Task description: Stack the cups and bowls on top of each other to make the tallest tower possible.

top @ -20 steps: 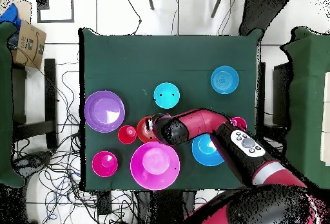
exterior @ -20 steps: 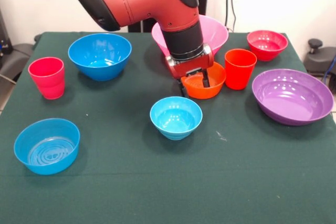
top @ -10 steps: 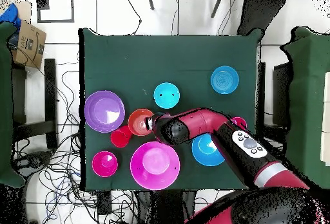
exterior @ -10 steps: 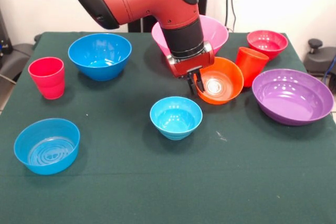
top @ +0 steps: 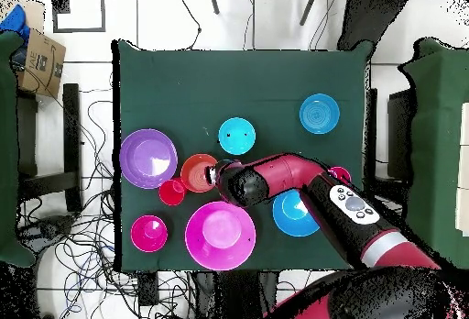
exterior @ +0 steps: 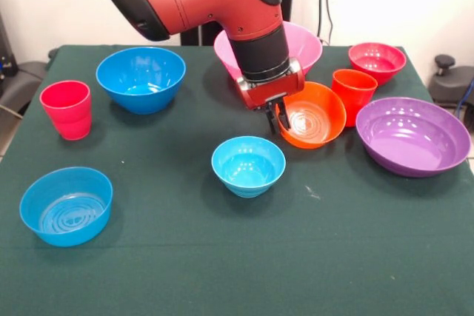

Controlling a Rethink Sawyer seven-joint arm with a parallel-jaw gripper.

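Note:
My gripper (exterior: 278, 118) is shut on the near left rim of the small orange bowl (exterior: 315, 120), which is tilted with its opening toward the camera. Just right of it the orange-red cup (exterior: 354, 90) stands upright, close to the bowl's rim. The small light-blue bowl (exterior: 248, 164) sits on the cloth in front of the gripper. The pinkish-red cup (exterior: 67, 109) stands at the far left. From overhead, the gripper (top: 215, 173) is at the edge of the orange bowl (top: 199, 171). All bowls and cups stand singly; no tower is in view.
The large pink bowl (exterior: 304, 42) is behind the arm, with the small red bowl (exterior: 376, 61) to its right. The purple bowl (exterior: 411, 135) lies at the right edge. The deep blue bowl (exterior: 141, 75) and the small blue bowl (exterior: 65, 205) are on the left.
The gripper has tipped the orange bowl up by its rim and shifted it right. The orange-red cup was pushed aside and leaned half a second ago; it stands upright now.

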